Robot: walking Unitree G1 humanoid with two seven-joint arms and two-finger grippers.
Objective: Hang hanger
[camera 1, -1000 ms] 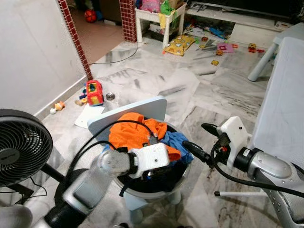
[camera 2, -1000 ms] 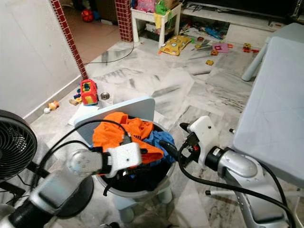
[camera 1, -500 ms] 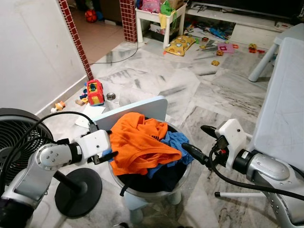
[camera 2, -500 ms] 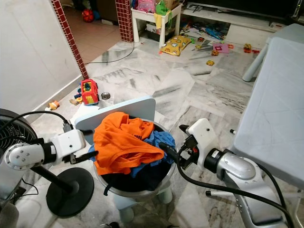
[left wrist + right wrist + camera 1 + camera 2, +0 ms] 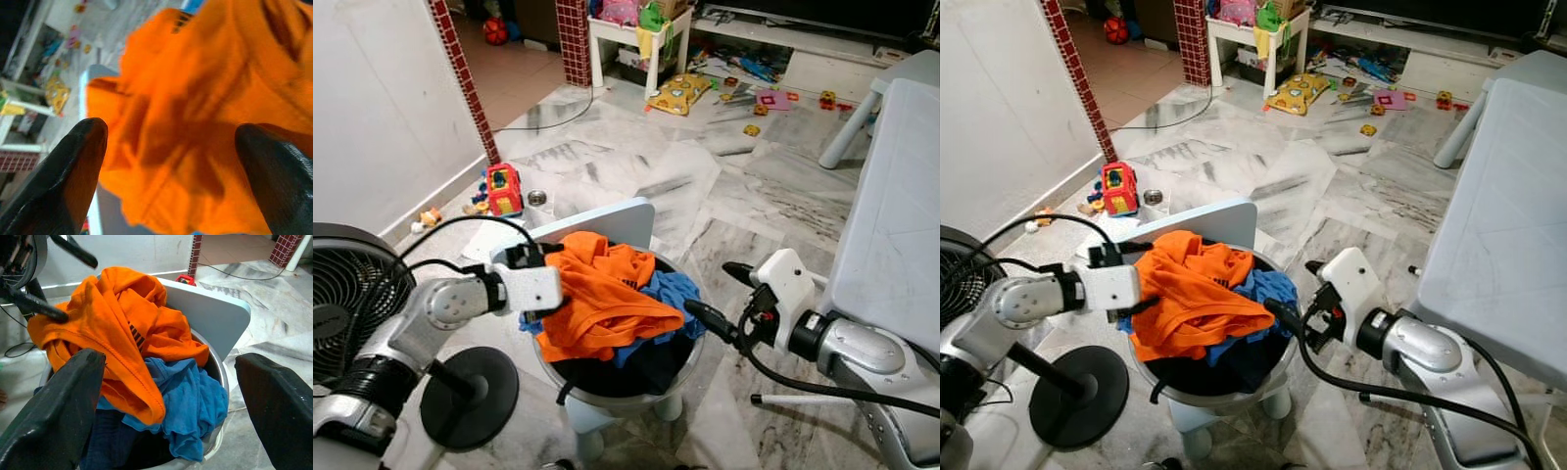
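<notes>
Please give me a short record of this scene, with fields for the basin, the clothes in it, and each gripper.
basin: round grey basin on a small pale stool, full of clothes
clothes: orange garment on top, blue garment beside it, dark cloth below
left gripper: left gripper at the orange garment's edge, fingers open
right gripper: right gripper at the basin's right rim, open, holding nothing
hanger: none seen
</notes>
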